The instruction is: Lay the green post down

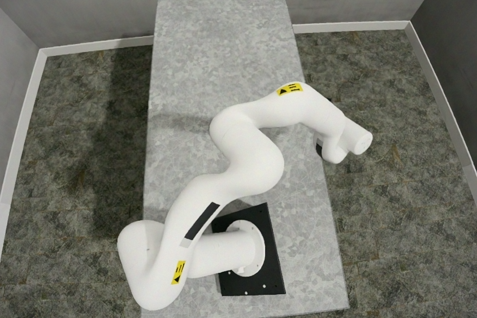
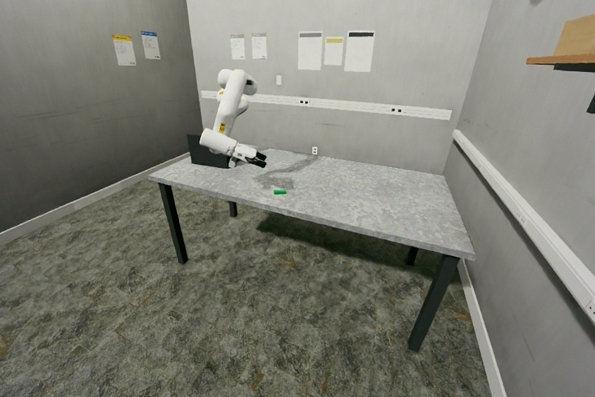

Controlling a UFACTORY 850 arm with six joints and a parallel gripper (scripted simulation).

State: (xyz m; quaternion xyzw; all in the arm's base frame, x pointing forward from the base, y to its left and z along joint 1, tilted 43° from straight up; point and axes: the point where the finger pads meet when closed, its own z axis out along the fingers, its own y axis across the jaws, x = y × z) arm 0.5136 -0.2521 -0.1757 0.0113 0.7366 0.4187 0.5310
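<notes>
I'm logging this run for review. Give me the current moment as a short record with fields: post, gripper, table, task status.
post: green post, lying on its side near the table's front edge; hidden by the arm in the top view
gripper: gripper open, holding nothing, above the table and apart from the post
table: grey table, black base plate at one end
task status: post appears to be on its side already

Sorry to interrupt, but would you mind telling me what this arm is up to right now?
A white arm is working on a grey table. Its gripper is open, holds nothing, and hangs well above the table top. The green post lies flat on its side near the table's front edge, apart from the gripper. The top view hides the post under the arm.
</notes>
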